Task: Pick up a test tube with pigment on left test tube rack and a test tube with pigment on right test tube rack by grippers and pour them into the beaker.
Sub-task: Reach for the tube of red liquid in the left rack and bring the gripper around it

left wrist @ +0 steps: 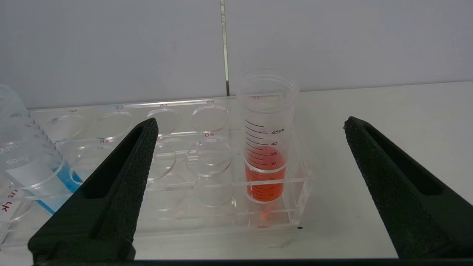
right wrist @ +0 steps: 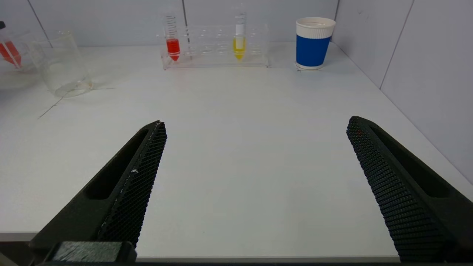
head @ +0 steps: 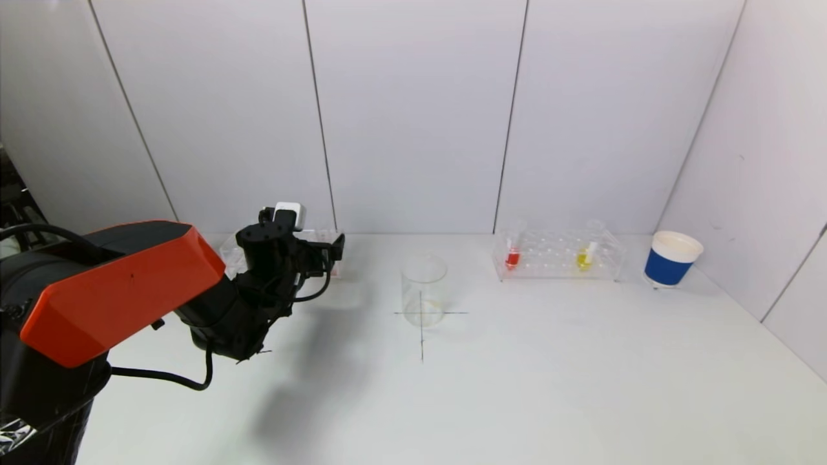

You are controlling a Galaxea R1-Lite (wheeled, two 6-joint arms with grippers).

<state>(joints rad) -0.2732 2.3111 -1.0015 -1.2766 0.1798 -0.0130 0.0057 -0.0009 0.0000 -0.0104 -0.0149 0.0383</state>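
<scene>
Fingers [left wrist: 125,177] of left gripper [left wrist: 251,123] spread wide, nothing held, lined up on red tube [left wrist: 266,147] at end of left rack [left wrist: 177,207] but not yet touching it. Right gripper [right wrist: 255,125] equally wide and empty, well above bare table [right wrist: 236,147] at the near edge, well apart from right rack [right wrist: 216,46]; not visible in head view.

Largest first: table [head: 517,387] white and flat, marked with a cross under beaker [head: 424,289]. Beaker clear, thin-walled, apparently empty, midway between racks; likely fragile and easily tipped by a careless pour.

Left rack clear plastic, mostly empty holes; looks light, so probably lifts or slides if a tube drags on the way out. Right rack [head: 559,255] same sort, holding red tube [head: 513,253] and yellow tube [head: 586,254].

Blue cup [head: 670,258] just beside right rack's far end, apparently clear of the route to the beaker.

Tubes: uncapped as far as visible, roughly half full or less, smooth, rigid, likely slippery and light. Best gripped on the upper, dry section above the rack top, drawn straight up, kept upright until over the beaker. Blue tube [left wrist: 27,159] leaning at the other end of left rack, just beside one finger; possible snag on closing.
</scene>
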